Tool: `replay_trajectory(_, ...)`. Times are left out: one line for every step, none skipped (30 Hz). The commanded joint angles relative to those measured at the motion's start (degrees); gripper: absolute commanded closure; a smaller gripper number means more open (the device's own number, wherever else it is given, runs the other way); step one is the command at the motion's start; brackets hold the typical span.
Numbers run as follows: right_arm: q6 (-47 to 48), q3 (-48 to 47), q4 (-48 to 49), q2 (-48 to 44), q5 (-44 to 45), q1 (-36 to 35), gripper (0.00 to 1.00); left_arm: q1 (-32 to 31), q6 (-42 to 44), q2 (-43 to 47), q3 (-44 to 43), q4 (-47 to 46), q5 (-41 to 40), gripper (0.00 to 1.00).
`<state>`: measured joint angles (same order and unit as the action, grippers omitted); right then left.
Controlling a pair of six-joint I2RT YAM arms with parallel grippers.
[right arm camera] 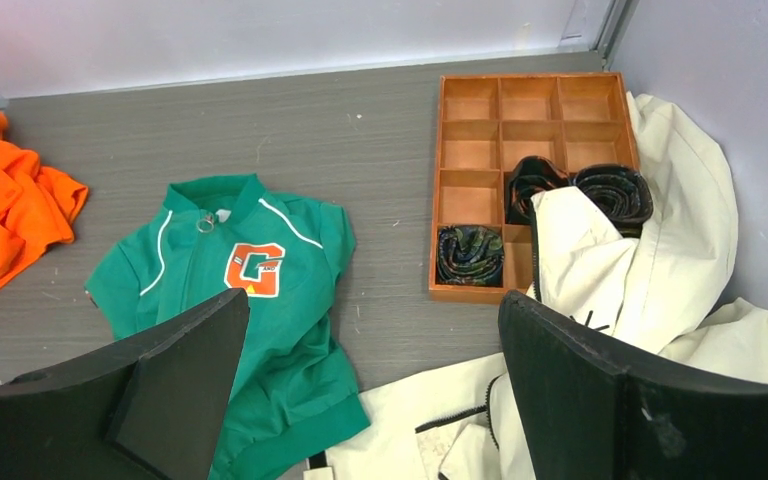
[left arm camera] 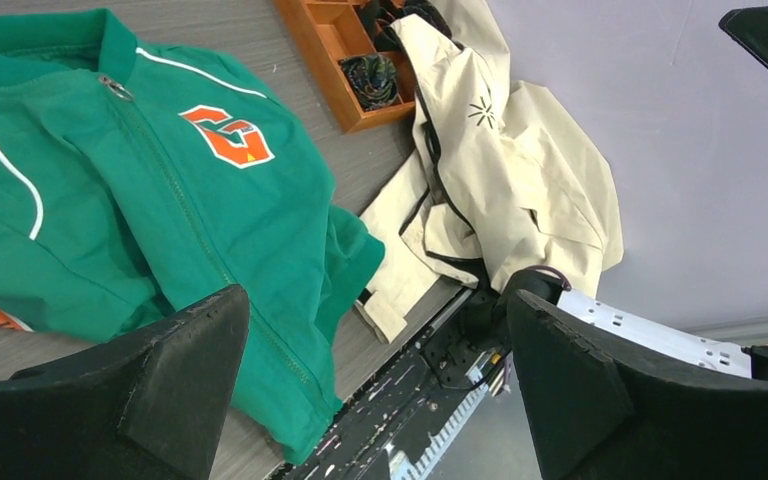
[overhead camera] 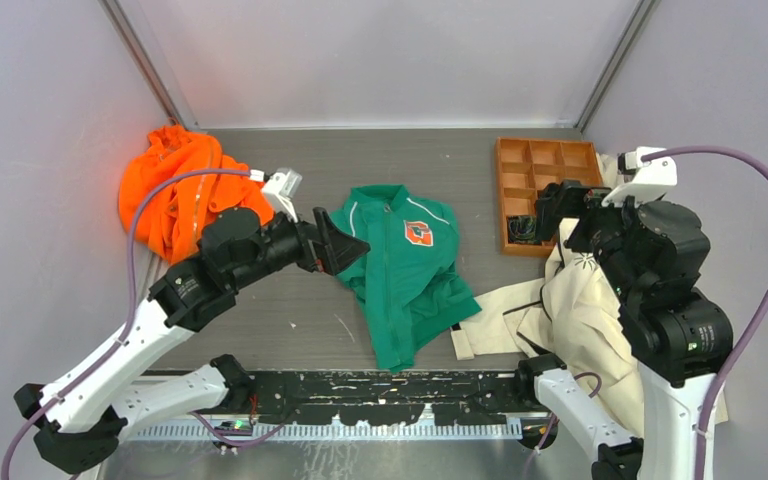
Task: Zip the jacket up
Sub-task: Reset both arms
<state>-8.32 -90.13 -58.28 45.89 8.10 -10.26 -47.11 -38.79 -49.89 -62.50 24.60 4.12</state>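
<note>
Jacket: the jacket point(overhead camera: 405, 270) lies front up in the middle of the tabletop point(overhead camera: 290, 310), with the collar point(right arm camera: 210, 190) at the far end and the hem point(overhead camera: 397, 355) towards the arm bases.
Neighbours: an orange garment point(overhead camera: 170, 185) lies well to its left. A coat point(overhead camera: 580, 310) lies on its right, and one flap reaches the jacket's lower edge. Whether the flap touches cannot be told.
Zip: the pull point(right arm camera: 205, 222) sits right under the collar, and the front reads as one closed line down past the patch point(right arm camera: 255, 268).
Left tool: the left tool point(overhead camera: 345, 243) is released, with its fingers spread and nothing between them. It hangs high by the jacket's left shoulder.
Right tool: the right tool point(overhead camera: 550, 212) is also released and empty, raised near the tray point(overhead camera: 545, 160), apart from the jacket.
Step in hand: judged from the pull's place, the zipping looks done, and what remains is a check and a clean withdrawal.
Doing it well: confirm that the pull sits fully at the top. If it falls short, pin the hem with one tool, pinch the pull with the other, and draw it straight along the teeth.
Risk: if lowered to the sleeve, the left tool could drag the cloth, so it should lift before it moves sideways.
</note>
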Motion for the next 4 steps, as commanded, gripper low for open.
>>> replay_trajectory(1.29, -0.16, 3.60, 0.44, -0.98, 0.57, 0.00, 0.25, 0.38, 0.29, 0.27, -3.88, -0.67, 0.01)
replay_trajectory(1.43, -0.07, 3.59, 0.71, -0.90, 0.64, 0.00, 0.27, 0.61, -0.06, 0.21, -3.87, -0.84, 0.01)
replay_trajectory(1.62, -0.01, 3.50, 0.96, -0.96, 0.68, 0.00, 0.27, 0.90, -0.44, 0.12, -3.82, -0.80, 0.01)
replay_trajectory(1.98, 0.08, 3.56, 1.18, -1.26, 0.68, 0.00, 0.27, 1.23, -0.75, -0.06, -3.78, -0.66, 0.01)
